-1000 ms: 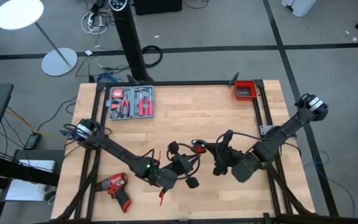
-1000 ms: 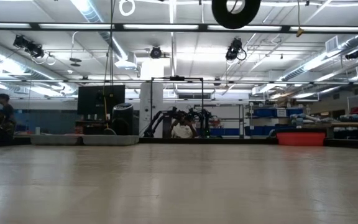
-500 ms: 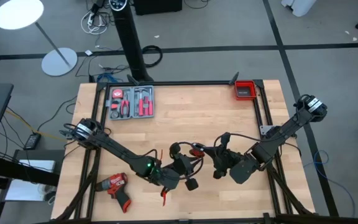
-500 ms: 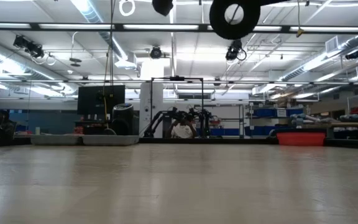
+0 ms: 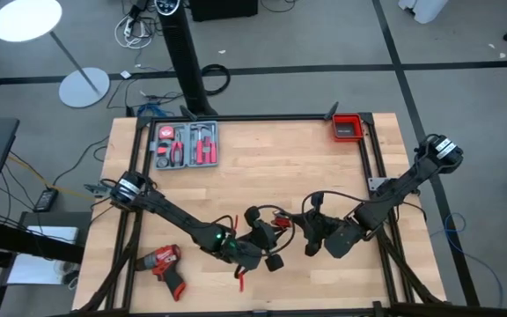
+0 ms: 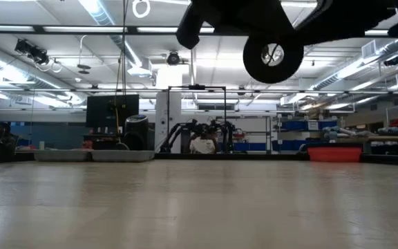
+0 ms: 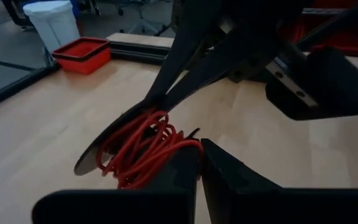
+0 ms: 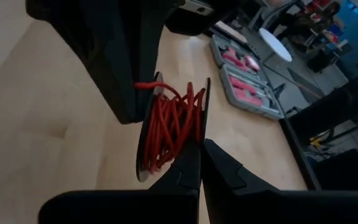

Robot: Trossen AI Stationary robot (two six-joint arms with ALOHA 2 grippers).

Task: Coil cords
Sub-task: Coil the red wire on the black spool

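A small spool (image 5: 277, 222) wound with the thin red wire (image 7: 143, 146) hangs above the table's middle, between my two grippers. My left gripper (image 5: 264, 234) comes at it from the left and is shut at the coil's edge (image 7: 200, 158). My right gripper (image 5: 299, 225) comes from the right and is shut at one flange (image 8: 201, 152). A loose red stretch (image 5: 240, 278) shows beside the left gripper. In the low view a round black disc with a pale centre (image 6: 273, 57) hangs under the dark arms. My left gripper meets the spool at the coil's edge, where red strands (image 7: 178, 149) lie against its fingertips. Whether it pinches wire or flange is hidden by the fingers. It comes nearly level from the table's left. The spool is clear of the table. My right gripper pinches the rim of the spool's thin flange (image 8: 202, 124) between its two fingertips. The fingers slant slightly downward from the table's right. The spool stands on edge in the hold, lifted clear of the table.
A red and black drill (image 5: 165, 264) lies near the front left. A grey tray of red-handled hand tools (image 5: 187, 145) sits at the back left, a red bin (image 5: 348, 128) at the back right. Bare wood lies under the spool.
Both grippers have sunk toward the table with the spool between them, each rolling its wrist a little. In the low view the black disc and the arms have come down from the top edge. The left gripper has also drifted slightly toward the table's right.
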